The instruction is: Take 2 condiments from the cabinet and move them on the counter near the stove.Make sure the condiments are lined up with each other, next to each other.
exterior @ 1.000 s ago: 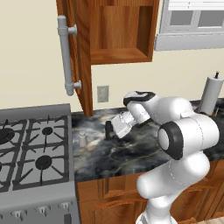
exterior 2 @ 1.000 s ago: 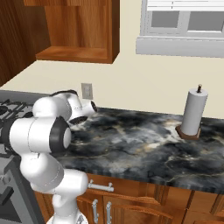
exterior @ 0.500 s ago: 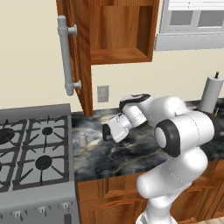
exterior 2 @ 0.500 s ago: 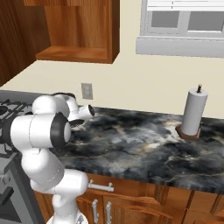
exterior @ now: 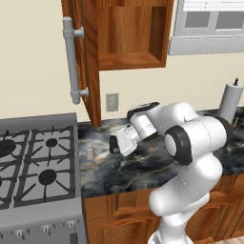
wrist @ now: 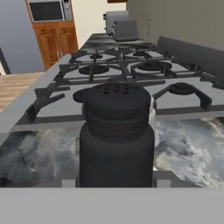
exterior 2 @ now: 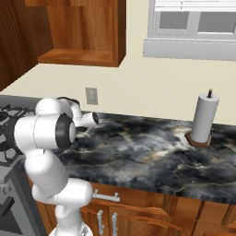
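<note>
Your pincer [exterior: 114, 144] is clenched on the black shaker [wrist: 116, 138], low over the counter [exterior: 143, 167] just right of the light shaker [exterior: 89, 151] beside the stove [exterior: 33, 167]. Lower it upright, close beside that 1, in line, before you release.

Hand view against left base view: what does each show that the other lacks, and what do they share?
Hand view: the black shaker close up with its perforated cap, and a toaster beyond the stove. Left base view: the open cabinet, its bar handle, the paper-towel roll, and the silver shaker standing on the counter by the stove's edge. Shared: stove, marbled counter, black shaker at the jaws.
</note>
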{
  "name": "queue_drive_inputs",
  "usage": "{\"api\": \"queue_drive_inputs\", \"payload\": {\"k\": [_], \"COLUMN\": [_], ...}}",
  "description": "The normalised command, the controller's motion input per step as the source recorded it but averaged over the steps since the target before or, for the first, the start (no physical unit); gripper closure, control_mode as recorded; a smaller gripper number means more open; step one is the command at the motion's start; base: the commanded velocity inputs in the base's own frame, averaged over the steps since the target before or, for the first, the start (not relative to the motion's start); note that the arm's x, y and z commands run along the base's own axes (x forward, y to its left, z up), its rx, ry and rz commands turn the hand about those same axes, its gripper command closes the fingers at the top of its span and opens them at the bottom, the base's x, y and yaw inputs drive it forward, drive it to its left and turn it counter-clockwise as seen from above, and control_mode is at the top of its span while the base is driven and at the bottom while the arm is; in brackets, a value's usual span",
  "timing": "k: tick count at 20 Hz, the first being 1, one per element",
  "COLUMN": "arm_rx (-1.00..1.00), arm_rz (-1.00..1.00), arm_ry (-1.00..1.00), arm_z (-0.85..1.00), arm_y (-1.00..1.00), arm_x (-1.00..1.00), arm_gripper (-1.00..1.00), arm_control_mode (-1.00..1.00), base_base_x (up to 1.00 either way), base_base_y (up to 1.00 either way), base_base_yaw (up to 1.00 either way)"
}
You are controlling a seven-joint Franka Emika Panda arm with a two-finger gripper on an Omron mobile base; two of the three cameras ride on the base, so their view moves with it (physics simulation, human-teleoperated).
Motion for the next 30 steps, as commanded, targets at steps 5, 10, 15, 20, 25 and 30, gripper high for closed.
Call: {"api": "queue_drive_inputs", "payload": {"k": [5, 10, 15, 20, 25, 30], "arm_rx": [0.0, 0.0, 0.0, 0.0, 0.01, 0.01], "arm_rz": [0.0, 0.0, 0.0, 0.0, 0.0, 0.0], "arm_ry": [0.0, 0.0, 0.0, 0.0, 0.0, 0.0], "arm_z": [-0.12, -0.14, -0.18, -0.15, -0.04, -0.03], "arm_y": [0.07, 0.04, 0.05, 0.15, 0.14, 0.14], "arm_x": [0.14, 0.1, 0.08, 0.13, 0.16, 0.17], "arm_gripper": [1.0, 1.0, 1.0, 1.0, 1.0, 1.0], "arm_control_mode": [-1.0, -1.0, -1.0, -1.0, -1.0, -1.0], "base_base_x": [0.0, 0.0, 0.0, 0.0, 0.0, 0.0], "base_base_y": [0.0, 0.0, 0.0, 0.0, 0.0, 0.0], "base_base_yaw": [0.0, 0.0, 0.0, 0.0, 0.0, 0.0]}}
